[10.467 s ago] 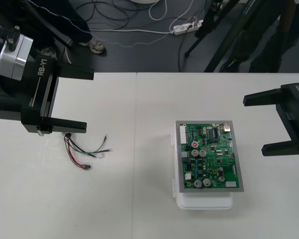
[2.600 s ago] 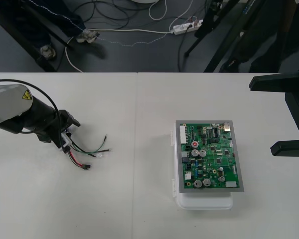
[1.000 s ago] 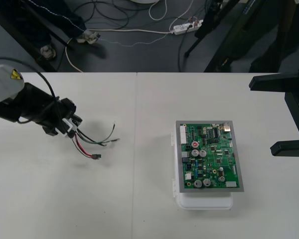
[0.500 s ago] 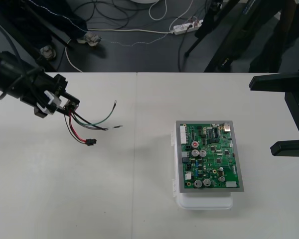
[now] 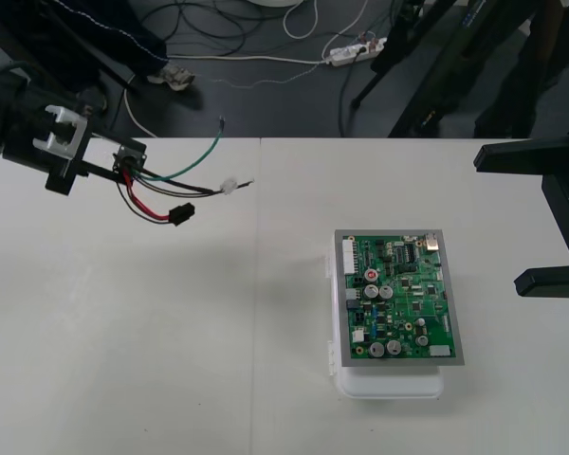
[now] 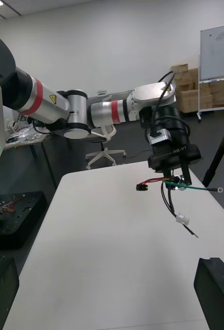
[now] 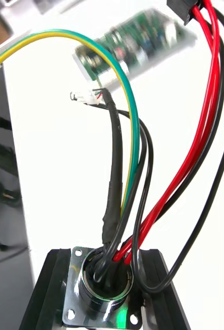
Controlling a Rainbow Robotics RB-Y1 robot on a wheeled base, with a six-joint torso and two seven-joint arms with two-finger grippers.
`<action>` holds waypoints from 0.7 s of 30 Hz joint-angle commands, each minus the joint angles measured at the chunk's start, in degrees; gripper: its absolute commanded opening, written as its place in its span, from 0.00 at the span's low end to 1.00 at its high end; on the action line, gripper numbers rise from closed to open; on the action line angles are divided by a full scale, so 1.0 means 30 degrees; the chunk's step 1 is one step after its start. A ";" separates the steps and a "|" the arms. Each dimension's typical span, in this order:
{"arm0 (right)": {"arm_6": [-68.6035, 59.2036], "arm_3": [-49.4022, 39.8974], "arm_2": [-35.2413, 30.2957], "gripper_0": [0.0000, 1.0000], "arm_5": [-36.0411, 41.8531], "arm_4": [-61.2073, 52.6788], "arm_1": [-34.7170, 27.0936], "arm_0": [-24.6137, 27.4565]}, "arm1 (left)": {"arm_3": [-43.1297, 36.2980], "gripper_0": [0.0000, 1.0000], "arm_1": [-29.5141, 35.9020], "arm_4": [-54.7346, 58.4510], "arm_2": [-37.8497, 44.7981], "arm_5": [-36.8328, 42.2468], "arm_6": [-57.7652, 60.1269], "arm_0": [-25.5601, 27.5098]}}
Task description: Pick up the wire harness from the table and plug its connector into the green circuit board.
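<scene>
1. Front view: the left gripper (image 5: 123,161) is in the upper left of the frame, near the table's (image 5: 266,398) far edge, and it is clamped on the round metal socket (image 5: 128,154) of the wire harness (image 5: 161,185).
   - Half a second ago it was lower in the frame. A couple of seconds before that, the harness lay flat on the table.
   - The wires now trail to the right of the claw.
   - The black plug (image 5: 180,214) dangles just below and to the right of it.
   - The green wire (image 5: 194,163) arcs up toward the dark floor strip.
   - The green circuit board (image 5: 398,299) on its white base (image 5: 389,384) sits lower right of centre. It has not moved and is well apart from the harness.
   - The right gripper (image 5: 498,223) waits at the right edge where it was, spread wide and holding nothing.

2. Right wrist view: the left gripper (image 6: 176,178) hangs above the table with the harness (image 6: 169,195) drooping under it, clear of the surface. The plug (image 6: 141,186) sticks out beside it. The right arm's own fingers (image 6: 214,291) stand far apart.

3. Left wrist view: the flanged socket (image 7: 99,294) is pinched between the two black fingers (image 7: 160,296). Red and black wires rise away from it to the plug (image 7: 186,10) and the green one arcs off to the left, with the board (image 7: 137,41) beyond.

4. Meaning: the pick-up looks done. The carry across to the board and the plugging remain. Because the claw holds the socket end, the plug swings free and will probably need steadying or a regrasp.
</scene>
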 commanded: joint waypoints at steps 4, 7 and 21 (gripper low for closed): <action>-0.0871 -0.0036 -0.0496 1.00 0.0163 0.0082 0.0130 -0.0409 | -0.4592 0.00 0.0420 0.1614 0.2562 -0.0855 0.3893 0.3269; -0.0871 -0.0036 -0.0496 1.00 0.0163 0.0082 0.0130 -0.0409 | -0.6086 0.00 -0.0137 0.1760 0.3441 -0.0855 0.6090 0.4265; -0.0871 -0.0036 -0.0496 1.00 0.0163 0.0082 0.0130 -0.0409 | -1.1594 0.00 -0.3916 0.2669 0.5433 -0.0855 1.5494 0.7663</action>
